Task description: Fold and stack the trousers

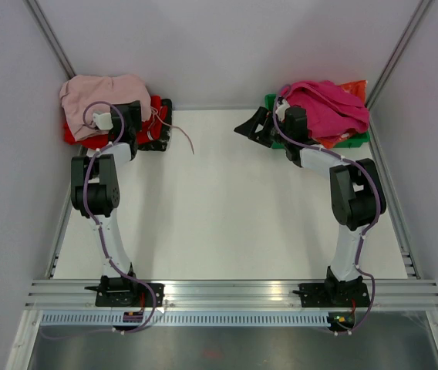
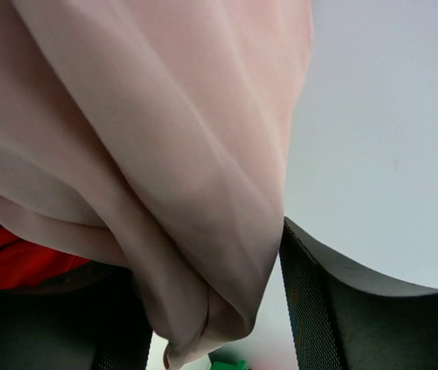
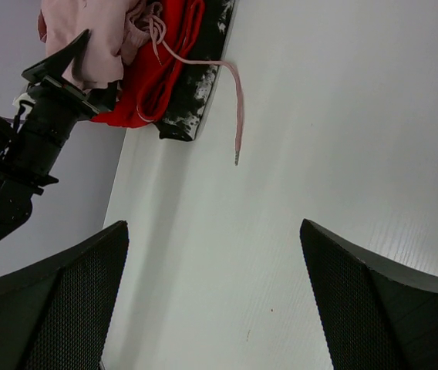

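Top external view: the white table (image 1: 227, 216) fills most of my field, with both arms reaching to its far end. The left arm (image 1: 96, 193) extends to the far left corner and the right arm (image 1: 350, 193) to the far right corner.

The trousers (image 1: 96, 96) lie in a loose pale pink heap in the far left corner, resting on folded red garments (image 1: 157, 108). These sit on a black tray (image 3: 203, 69).

A magenta garment (image 1: 331, 104) is piled in the far right corner over a green bin (image 1: 358, 139).

Left wrist view: I read the left gripper (image 2: 203, 254) as partly open. A hanging fold of trouser fabric fills the gap between its fingers (image 2: 335, 308) and touches the right-hand one. A strip of red cloth shows below the fold at the left edge.

Right wrist view: the right gripper (image 3: 213, 231) has its jaws wide apart, hovers over bare table and holds nothing.

One drawstring cord (image 3: 234, 100) trails off the heap, over the tray edge and onto the table, where its tip lies flat.
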### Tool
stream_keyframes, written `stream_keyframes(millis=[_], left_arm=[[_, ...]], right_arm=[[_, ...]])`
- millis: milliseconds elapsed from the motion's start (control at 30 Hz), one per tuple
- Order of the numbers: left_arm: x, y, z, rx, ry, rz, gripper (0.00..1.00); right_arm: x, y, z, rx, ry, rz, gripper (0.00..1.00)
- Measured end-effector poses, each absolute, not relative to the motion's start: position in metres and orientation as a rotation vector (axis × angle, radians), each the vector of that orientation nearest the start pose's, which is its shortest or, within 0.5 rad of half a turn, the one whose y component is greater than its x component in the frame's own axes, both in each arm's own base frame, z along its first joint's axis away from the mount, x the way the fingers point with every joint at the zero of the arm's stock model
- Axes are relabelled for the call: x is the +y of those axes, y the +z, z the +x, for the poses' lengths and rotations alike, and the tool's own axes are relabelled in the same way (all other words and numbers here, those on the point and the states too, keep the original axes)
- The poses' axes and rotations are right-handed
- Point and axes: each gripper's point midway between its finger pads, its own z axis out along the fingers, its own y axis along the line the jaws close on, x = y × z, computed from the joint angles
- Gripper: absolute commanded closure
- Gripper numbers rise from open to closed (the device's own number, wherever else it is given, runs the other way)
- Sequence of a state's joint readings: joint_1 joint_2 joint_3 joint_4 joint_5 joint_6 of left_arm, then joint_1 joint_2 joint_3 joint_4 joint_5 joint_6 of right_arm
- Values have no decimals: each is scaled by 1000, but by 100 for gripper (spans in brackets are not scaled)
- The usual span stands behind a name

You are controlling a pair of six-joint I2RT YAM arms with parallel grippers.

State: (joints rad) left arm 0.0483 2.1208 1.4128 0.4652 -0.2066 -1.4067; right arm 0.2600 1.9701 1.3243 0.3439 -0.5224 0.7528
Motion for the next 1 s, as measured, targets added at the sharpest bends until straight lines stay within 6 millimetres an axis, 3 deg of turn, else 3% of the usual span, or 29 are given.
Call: stream_keyframes(millis=[233,667,800,867,1000], left_arm=[[28,166,641,1278,-778,-1346,24],[36,145,650,1337,-731,-1388,20],[36,137,650,1350,-721,-1398,26],[37,134,651,1354,-716,-1403,35],[39,123,653,1376,-693,-1415,68]], right_arm=[[251,158,500,2020,1170,117,2],[256,151,500,2027,1188,125,2],[259,148,499,2033,1193,125,2],[260,148,499,2034,1194,123,2],[261,148,499,2034,1195,123,2]])
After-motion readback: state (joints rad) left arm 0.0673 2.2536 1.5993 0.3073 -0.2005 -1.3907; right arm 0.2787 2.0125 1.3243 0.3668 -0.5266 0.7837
